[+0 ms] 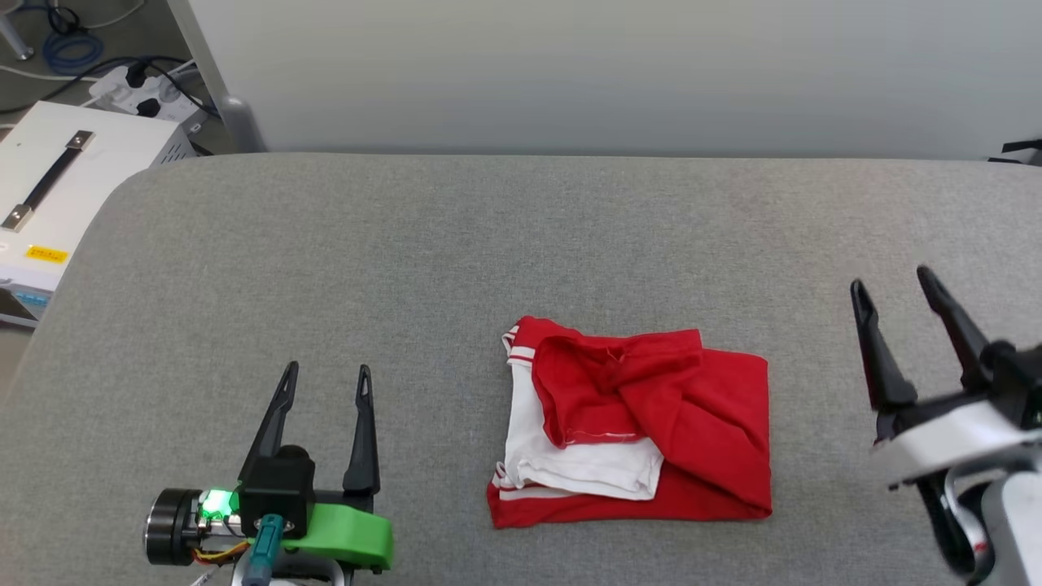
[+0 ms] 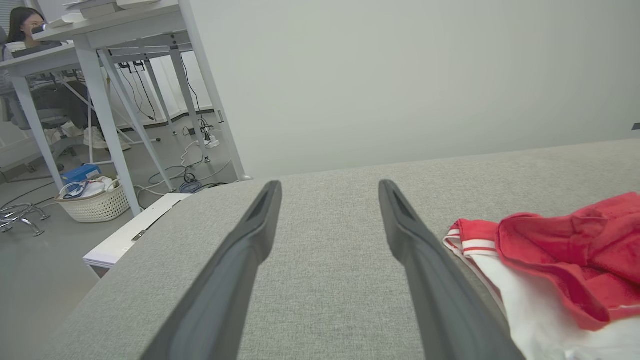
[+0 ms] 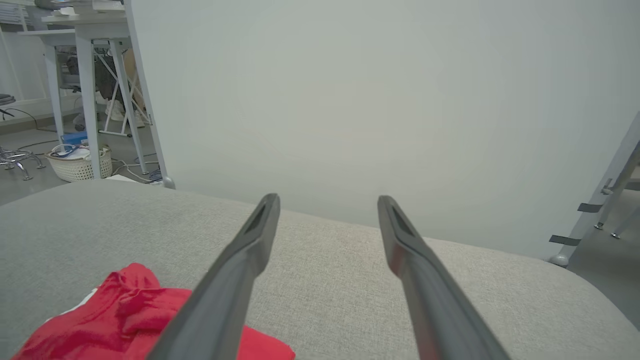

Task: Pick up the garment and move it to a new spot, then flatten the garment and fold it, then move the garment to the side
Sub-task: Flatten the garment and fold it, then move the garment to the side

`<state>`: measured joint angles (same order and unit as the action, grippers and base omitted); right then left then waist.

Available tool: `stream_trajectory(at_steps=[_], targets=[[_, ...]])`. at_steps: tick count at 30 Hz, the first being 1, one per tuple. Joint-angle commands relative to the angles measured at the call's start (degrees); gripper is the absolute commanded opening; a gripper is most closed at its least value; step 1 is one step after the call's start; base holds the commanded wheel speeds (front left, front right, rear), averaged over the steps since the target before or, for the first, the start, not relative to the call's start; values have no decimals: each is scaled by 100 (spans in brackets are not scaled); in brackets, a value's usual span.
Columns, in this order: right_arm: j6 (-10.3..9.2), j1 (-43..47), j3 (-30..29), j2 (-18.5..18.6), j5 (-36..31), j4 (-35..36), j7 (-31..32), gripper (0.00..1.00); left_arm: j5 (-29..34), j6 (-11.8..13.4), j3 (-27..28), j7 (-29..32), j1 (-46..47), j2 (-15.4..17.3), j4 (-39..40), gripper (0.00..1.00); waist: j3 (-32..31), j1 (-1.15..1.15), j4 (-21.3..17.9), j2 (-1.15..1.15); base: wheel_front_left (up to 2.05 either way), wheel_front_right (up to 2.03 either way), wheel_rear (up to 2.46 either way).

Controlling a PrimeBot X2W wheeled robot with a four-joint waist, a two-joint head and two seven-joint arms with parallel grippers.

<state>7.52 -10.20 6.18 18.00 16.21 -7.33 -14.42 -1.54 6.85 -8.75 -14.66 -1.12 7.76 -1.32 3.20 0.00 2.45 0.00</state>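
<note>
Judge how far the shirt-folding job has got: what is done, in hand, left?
Done: the red and white T-shirt lies folded in a loose bundle on the grey table. In hand: nothing; the left gripper and right gripper stand open, clear of it. Left: possibly shifting it to the side.

The head camera looks steeply down from above the near edge onto the grey table [image 1: 521, 228], with the wall [image 1: 570, 73] across the top of the frame, the left gripper [image 1: 327, 369] at lower left and the right gripper [image 1: 890, 277] at the right edge. Both wrist cameras sit low and close over the tabletop, each looking out along its fingers [image 2: 240, 260] toward that same wall. All three share the garment [image 1: 651, 423]: centre right for the head, right edge for the left wrist, lower left for the right wrist. Both wrist views also catch the white basket [image 2: 95, 202] under the desks [image 2: 100, 35] at their left
</note>
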Motion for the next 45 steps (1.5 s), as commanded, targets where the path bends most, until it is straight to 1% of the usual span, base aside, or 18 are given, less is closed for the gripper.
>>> stream_trajectory(at_steps=[1,3,5,8,10,18,24,33,37,39,43,45], targets=[[-3,232,-123,-159,-96,158,-47,100,1,6,26,-34,-98,37,26,100,-40,0,-4,0,0,0,0],[-3,511,-310,-387,-193,381,-53,100,-5,4,34,-34,-143,37,50,100,-60,0,4,0,0,0,0],[-3,728,-409,-502,-387,623,-55,100,-9,6,42,-34,-188,36,71,100,-74,0,8,0,0,0,0],[-3,1021,-597,-735,-487,856,-56,100,-12,-2,43,-34,-244,37,85,100,-109,0,28,0,0,0,0],[-3,1215,-607,-810,-640,990,-56,100,-17,0,53,-34,-291,38,105,100,-123,0,31,0,0,0,0],[-3,1695,-721,-1084,-737,1174,-57,100,-18,-12,58,-34,-395,34,138,100,-179,0,72,0,0,0,0],[-3,1831,-777,-1147,-803,1156,-57,100,-25,-14,81,-34,-481,37,139,100,-209,0,80,0,0,0,0],[-3,1803,-760,-1093,-772,1060,-57,100,-30,-37,99,-34,-502,32,120,100,-232,0,85,0,0,0,0],[-3,1650,-759,-1007,-732,1059,-58,100,-32,-46,106,-34,-496,27,113,100,-219,0,80,0,0,0,0],[-3,1479,-811,-917,-679,1096,-58,100,-32,-53,106,-34,-475,21,108,100,-195,0,85,0,0,0,0],[-3,935,-1024,-661,-296,1112,0,100,-24,-78,92,-34,-420,15,100,100,-150,0,129,0,0,0,0],[-3,558,-1111,-404,-34,1154,223,100,-18,-93,81,-34,-390,13,98,100,-116,0,175,0,0,0,0]])
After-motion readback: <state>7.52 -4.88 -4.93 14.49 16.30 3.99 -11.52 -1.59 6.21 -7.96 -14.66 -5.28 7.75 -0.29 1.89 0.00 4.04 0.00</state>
